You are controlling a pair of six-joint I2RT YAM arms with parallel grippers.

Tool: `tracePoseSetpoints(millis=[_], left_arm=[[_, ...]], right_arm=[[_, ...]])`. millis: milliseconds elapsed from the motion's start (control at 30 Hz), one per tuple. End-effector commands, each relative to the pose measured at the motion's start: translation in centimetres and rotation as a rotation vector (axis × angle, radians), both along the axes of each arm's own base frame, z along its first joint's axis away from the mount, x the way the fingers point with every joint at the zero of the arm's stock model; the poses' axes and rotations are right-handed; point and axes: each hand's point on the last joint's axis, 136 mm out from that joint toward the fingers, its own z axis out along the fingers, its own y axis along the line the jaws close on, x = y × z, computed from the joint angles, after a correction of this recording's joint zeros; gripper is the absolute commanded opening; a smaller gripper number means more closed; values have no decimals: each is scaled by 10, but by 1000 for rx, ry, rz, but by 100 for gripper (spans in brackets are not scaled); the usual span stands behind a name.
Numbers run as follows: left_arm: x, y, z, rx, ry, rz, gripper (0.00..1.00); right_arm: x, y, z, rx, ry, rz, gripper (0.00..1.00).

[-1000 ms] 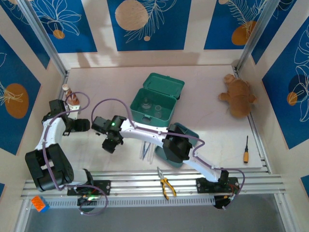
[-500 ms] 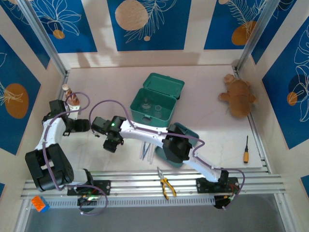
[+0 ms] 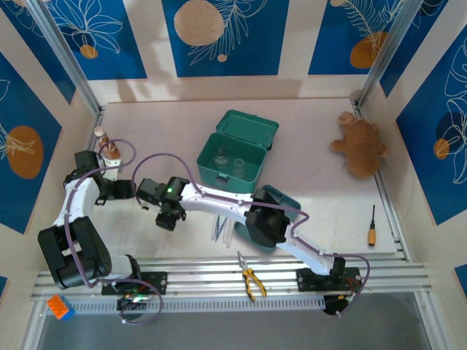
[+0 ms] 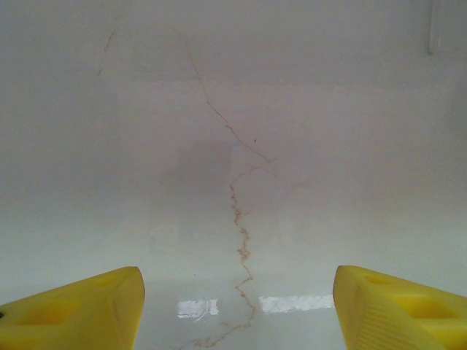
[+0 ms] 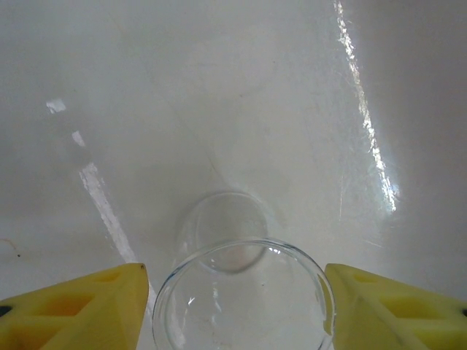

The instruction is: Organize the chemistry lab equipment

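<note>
At the right pincer (image 5: 237,271), yellow fingers (image 5: 80,302) stand on either side of a small clear glass flask (image 5: 244,299). The flask is upright on the white tabletop (image 5: 219,87), its round rim between the tips. The rim looks to meet both pads, but cannot tell whether it is truly clamped. Left pincer (image 4: 237,281): fingers wide apart, bare veined tabletop between them, nothing held. From above, the two pincers sit near each other. An open green plastic case (image 3: 252,127) with more glass flasks (image 3: 228,162) inside lies beyond the right pincer, off to its right.
</note>
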Motion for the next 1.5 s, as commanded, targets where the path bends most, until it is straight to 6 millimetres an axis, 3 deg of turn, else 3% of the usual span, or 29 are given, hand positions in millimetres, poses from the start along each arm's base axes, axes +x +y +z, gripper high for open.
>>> tracePoseSetpoints(millis=[0, 367, 933, 1133, 1300, 1467], left_arm=[[-1, -3, -2, -30, -4, 7, 69], [-1, -3, 0, -30, -9, 7, 69], [-1, -6, -3, -48, -2, 0, 69], [-1, -7, -5, -55, 1, -2, 69], [-2, -6, -4, -54, -1, 0, 69], [-1, -7, -5, -57, 1, 1, 69]], right_arm=[[-2, -4, -5, -27, 3, 14, 64], [-4, -8, 2, -26, 10, 5, 57], [14, -23, 96, 123, -3, -63, 57], [8, -19, 84, 109, 33, -43, 66], [-8, -8, 79, 125, 86, 4, 75], [-12, -7, 60, 79, 110, 28, 76]])
